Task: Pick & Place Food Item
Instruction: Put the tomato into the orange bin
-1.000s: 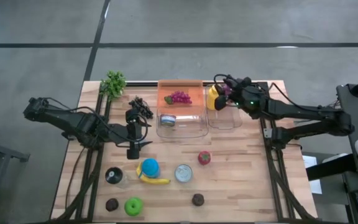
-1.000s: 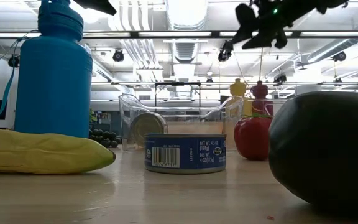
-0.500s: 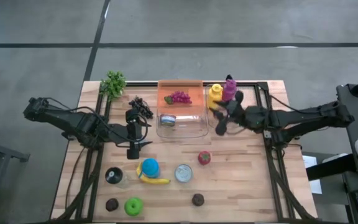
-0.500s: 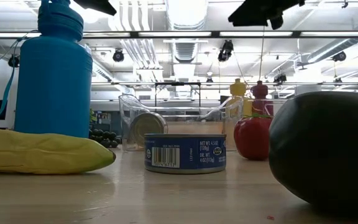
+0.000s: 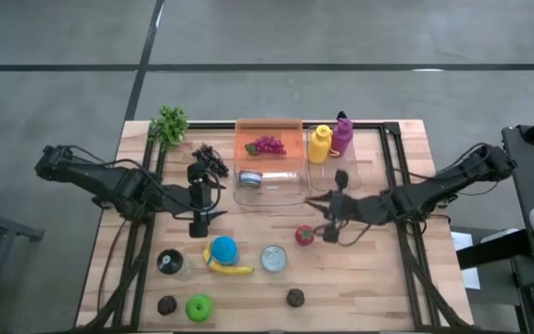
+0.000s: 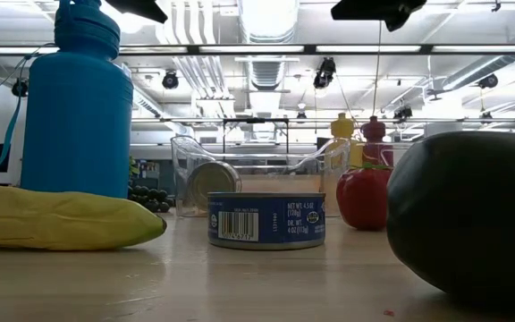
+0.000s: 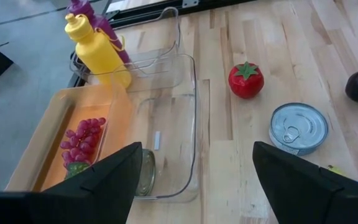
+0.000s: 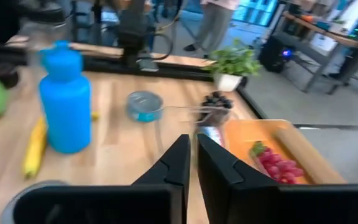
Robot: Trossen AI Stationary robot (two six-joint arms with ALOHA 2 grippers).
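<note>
A red tomato stands on the wooden table near its middle, and my right gripper hovers shut just to its right with nothing between its fingers. A yellow bottle and a purple bottle stand upright in a small clear tub at the far side. Purple grapes lie in an orange tray. A tin lies on its side in a larger clear tub. My left gripper waits open left of that tub, above the table.
Near the front are a blue bottle, a banana, a flat tin, a green apple, a dark jar and two dark fruits. A small plant and black grapes sit far left. Bare wood lies right of the tomato.
My right gripper has swung away from the two bottles in the small tub, toward the table's near edge and a little left, sinking slightly and rolling, and now hangs beside the tomato. Both bottles stay standing in the tub.
</note>
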